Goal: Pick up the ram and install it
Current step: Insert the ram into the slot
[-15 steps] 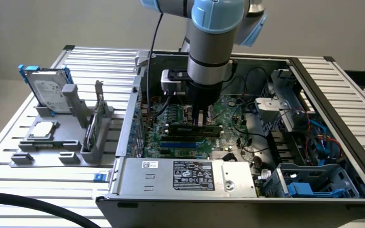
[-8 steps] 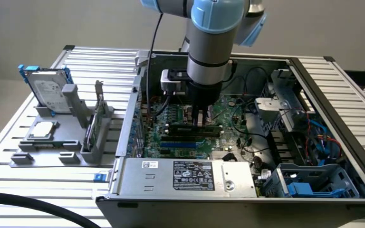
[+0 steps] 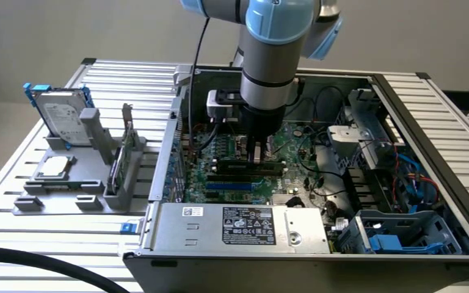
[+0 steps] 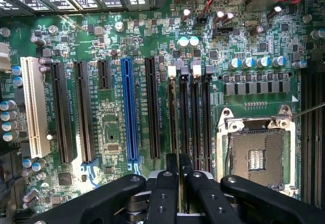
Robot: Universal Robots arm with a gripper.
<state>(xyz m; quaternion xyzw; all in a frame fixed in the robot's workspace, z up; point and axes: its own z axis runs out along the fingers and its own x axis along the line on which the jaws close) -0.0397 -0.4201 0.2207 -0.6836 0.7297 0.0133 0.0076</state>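
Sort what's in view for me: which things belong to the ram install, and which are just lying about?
In the job: gripper, jaws closed on the ram; memory slots; motherboard.
Lying about: hard drive; square chip; grey holder; power supply; black hose.
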